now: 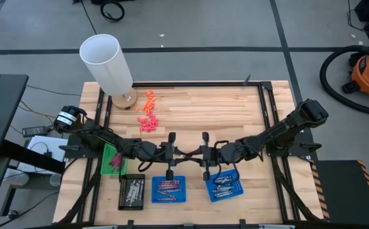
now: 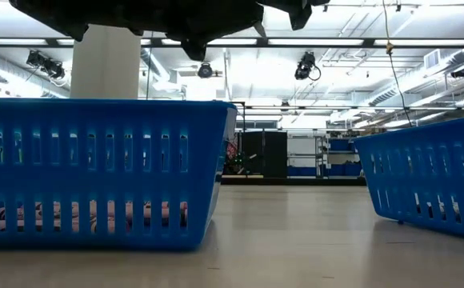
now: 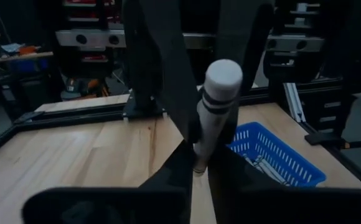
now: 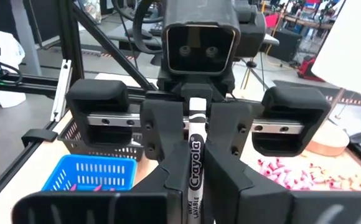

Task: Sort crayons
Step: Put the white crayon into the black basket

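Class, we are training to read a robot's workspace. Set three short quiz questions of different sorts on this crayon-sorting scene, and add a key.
1. True or false: the left gripper and the right gripper meet above the table with one crayon between them.
2. How many blue trays lie on the table? A one, B two, C three.
3. What stands next to the loose pink and orange pieces?

Key: 1 true. 2 B. 3 the white tube.
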Controlling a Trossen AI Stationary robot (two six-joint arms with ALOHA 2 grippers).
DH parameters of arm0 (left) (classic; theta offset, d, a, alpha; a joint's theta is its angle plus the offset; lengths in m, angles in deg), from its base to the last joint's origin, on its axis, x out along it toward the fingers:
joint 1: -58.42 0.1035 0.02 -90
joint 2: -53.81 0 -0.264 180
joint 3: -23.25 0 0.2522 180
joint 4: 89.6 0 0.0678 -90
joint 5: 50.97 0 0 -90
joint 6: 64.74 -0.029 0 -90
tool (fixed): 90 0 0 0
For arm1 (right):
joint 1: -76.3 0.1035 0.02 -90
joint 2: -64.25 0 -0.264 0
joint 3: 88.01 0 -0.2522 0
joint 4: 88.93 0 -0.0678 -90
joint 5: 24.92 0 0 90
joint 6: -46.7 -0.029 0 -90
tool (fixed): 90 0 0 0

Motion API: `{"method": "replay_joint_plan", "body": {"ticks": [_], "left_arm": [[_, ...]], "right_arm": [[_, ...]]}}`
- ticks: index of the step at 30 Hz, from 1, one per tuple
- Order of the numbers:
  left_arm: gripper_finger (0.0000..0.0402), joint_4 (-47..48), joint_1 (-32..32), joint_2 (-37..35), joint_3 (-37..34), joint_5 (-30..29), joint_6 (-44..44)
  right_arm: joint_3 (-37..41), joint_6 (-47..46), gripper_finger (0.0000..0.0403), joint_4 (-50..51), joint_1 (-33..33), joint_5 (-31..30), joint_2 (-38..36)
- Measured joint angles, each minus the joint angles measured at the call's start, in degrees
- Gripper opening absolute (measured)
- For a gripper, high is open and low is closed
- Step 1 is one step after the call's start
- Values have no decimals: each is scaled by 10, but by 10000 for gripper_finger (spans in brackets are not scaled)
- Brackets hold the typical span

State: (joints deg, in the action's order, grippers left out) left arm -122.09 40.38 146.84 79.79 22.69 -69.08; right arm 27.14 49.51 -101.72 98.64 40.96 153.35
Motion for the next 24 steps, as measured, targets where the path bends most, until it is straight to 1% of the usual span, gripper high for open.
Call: {"method": "replay_joint_plan", "body": {"ticks": [2, 5, 9, 13, 16, 18, 21, 22, 24], "left_arm": [[25, 3, 0, 0, 0, 0, 8], [27, 26, 0, -2, 0, 0, 29], [47, 111, -2, -26, 0, 2, 65], [49, 228, -17, -70, 0, 7, 114], [47, 328, -33, -110, 0, 62, 183], [47, 394, -46, -132, 0, 114, 260], [50, 457, -75, -153, 0, 198, 372], [50, 472, -90, -157, 0, 216, 400], [50, 489, -122, -159, 0, 226, 449]], "right_arm": [[0, -10, 59, 7, -3, 0, 0], [0, -21, 71, 25, -4, -1, 0], [0, -22, 92, 34, -4, -2, 0], [0, -22, 110, 56, -4, -2, 0], [0, -27, 116, 78, -5, -3, 0], [0, -31, 117, 84, -8, -3, 0], [0, -29, 116, 87, -12, -3, 0], [0, -27, 116, 86, -13, -3, 0], [0, -23, 116, 86, -17, -3, 0]]}}
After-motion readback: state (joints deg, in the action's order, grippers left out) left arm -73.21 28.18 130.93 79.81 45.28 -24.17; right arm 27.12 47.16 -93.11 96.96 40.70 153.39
